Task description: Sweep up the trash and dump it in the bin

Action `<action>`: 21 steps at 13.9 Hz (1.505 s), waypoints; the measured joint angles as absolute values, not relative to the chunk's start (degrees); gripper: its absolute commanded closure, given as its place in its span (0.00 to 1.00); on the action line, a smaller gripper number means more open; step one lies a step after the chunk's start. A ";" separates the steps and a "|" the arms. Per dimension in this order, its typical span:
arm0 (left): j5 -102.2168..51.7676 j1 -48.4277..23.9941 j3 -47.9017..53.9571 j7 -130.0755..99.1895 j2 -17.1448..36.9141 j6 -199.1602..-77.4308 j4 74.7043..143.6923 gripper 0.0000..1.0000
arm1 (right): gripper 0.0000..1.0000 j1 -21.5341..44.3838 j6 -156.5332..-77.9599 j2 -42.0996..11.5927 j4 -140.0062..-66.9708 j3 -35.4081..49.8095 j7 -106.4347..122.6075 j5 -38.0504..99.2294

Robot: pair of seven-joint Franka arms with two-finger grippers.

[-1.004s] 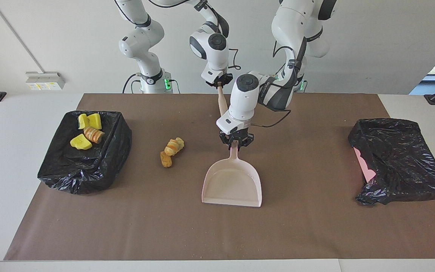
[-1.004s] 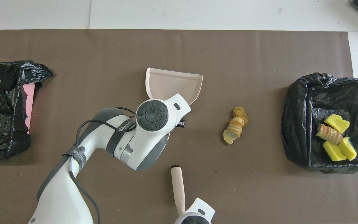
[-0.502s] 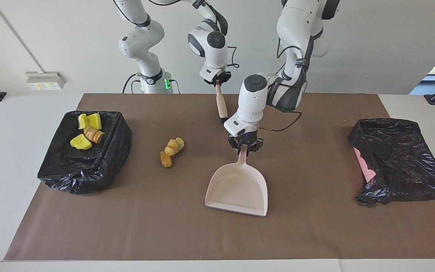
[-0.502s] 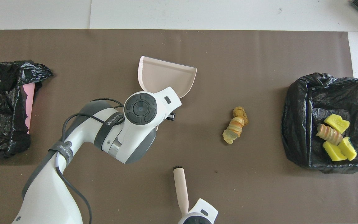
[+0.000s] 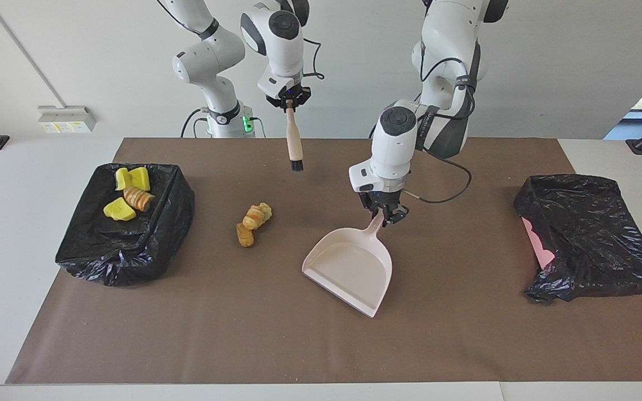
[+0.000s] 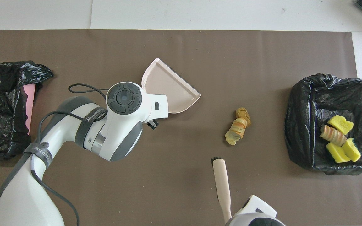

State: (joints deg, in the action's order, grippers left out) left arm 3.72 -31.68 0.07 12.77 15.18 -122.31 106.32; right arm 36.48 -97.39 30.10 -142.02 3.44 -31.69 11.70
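- The left gripper (image 5: 386, 216) is clamped on the handle of the pale pink dustpan (image 5: 350, 267), which hangs tilted under it over the middle of the brown mat (image 5: 321, 345).
- The right gripper (image 5: 288, 104) grips the top of the hand brush (image 5: 294, 142), bristles pointing down, up in the air.
- Two pieces of loose trash (image 5: 253, 221) lie on the mat, below the brush and toward the right arm's end from the dustpan.
- More trash (image 5: 127, 192) sits in the black-lined bin (image 5: 126, 239) at that end.
- A second black bag (image 5: 591, 234) lies at the left arm's end.

Bright, even daylight w/ soft short shadows, sharp focus throughout, slight sheen on black bags (image 5: 588, 234).
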 measured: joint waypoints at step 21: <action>6.46 -39.63 1.10 27.14 9.15 -117.83 117.07 1.00 | 1.00 14.45 -114.70 4.11 -137.20 4.34 -6.54 1.56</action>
